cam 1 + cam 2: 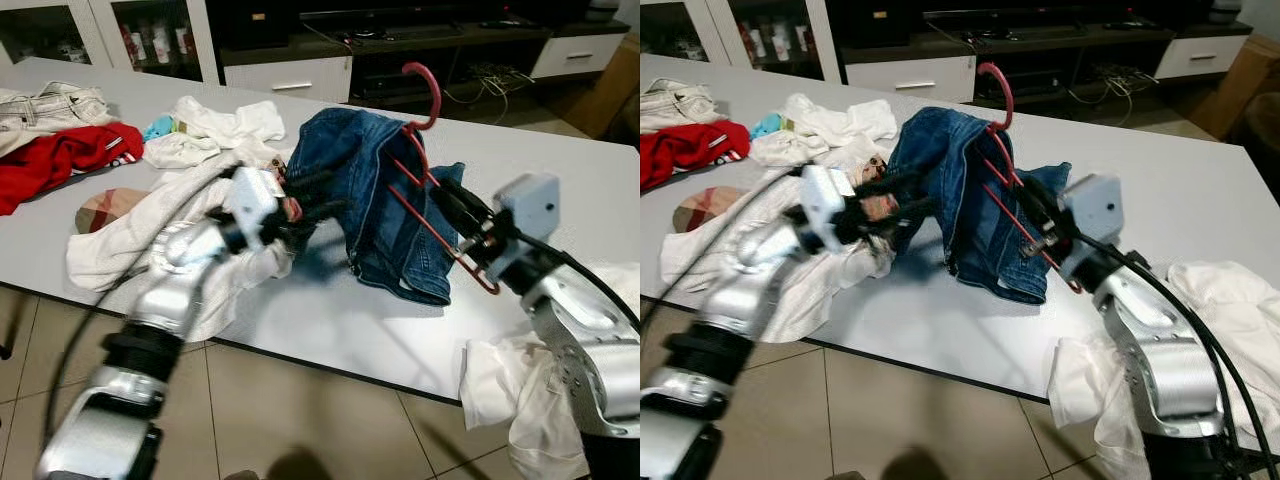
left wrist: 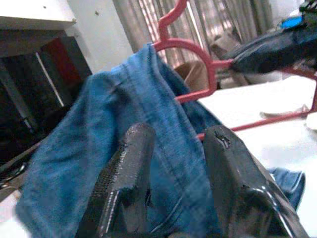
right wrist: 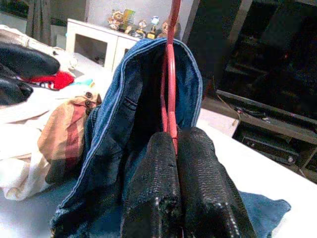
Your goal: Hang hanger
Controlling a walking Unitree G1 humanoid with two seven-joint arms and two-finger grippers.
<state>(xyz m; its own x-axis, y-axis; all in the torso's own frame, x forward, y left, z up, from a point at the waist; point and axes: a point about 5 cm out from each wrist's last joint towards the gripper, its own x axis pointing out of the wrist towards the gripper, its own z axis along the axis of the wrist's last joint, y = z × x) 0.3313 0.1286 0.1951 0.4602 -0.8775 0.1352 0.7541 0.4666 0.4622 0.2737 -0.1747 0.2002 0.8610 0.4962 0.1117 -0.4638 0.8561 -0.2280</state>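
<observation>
A red hanger (image 1: 424, 92) stands tilted over the white table (image 1: 570, 170), hook uppermost. Blue jeans (image 1: 350, 180) are draped over it and trail down onto the tabletop. My right gripper (image 1: 447, 192) is shut on the hanger's upper arm; in the right wrist view the red wire (image 3: 171, 74) runs up from between the closed fingers (image 3: 153, 188). From the left, my left gripper (image 1: 338, 192) reaches the edge of the jeans. It is open, with denim (image 2: 148, 99) showing in the gap between its two fingers (image 2: 130, 163).
A heap of white clothes (image 1: 140, 240) lies under my left arm. A red garment (image 1: 60, 155) and pale jeans (image 1: 50, 105) lie at the far left. More white cloth (image 1: 510, 385) hangs off the table's near right edge. Low cabinets (image 1: 290, 75) stand behind the table.
</observation>
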